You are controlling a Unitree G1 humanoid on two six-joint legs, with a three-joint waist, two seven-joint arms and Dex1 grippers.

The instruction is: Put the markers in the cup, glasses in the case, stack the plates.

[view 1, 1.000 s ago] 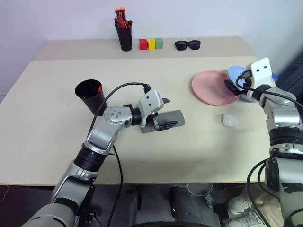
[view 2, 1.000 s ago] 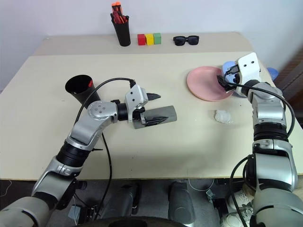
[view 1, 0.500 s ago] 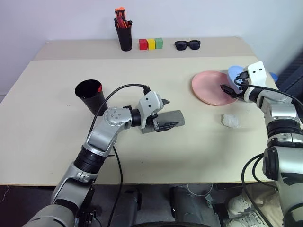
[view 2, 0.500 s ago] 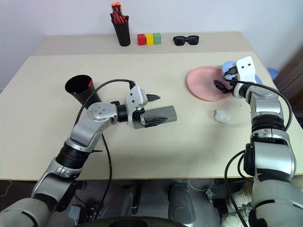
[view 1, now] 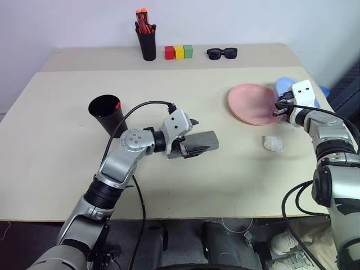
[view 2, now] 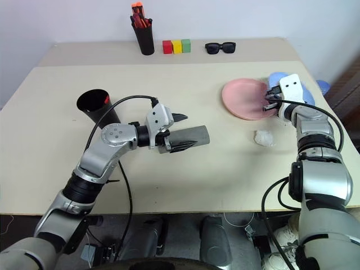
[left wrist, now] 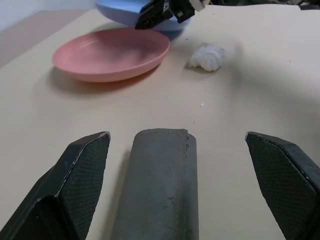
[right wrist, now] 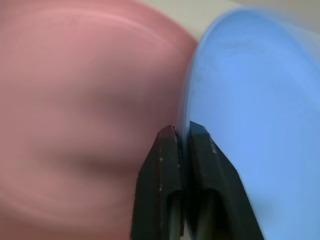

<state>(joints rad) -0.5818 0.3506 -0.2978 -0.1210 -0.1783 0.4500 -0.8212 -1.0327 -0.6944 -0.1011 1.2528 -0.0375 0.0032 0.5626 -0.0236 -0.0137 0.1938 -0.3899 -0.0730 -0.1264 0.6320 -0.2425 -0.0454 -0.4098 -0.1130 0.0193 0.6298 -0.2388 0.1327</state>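
My left gripper (view 1: 198,136) stands open, one finger on each side of the closed grey case (view 1: 203,142) lying on the table; in the left wrist view the case (left wrist: 162,185) runs between the wide-apart fingers (left wrist: 80,170). My right gripper (view 1: 277,109) is shut on the near rim of the light blue plate (view 1: 284,84), which tilts beside the salmon pink plate (view 1: 252,103). The black cup (view 1: 107,115) stands at the left, with a marker's red tip (view 1: 118,104) showing at its rim. The glasses are in view.
Along the back of the table stand a black pen holder with orange-red pens (view 1: 148,42), three coloured blocks (view 1: 179,52) and black sunglasses (view 1: 222,53). A crumpled white wad (view 1: 274,143) lies just in front of the plates, near the table's right edge.
My right gripper has come down to the blue plate's rim and shut on it. The left gripper and the case have stayed where they were.
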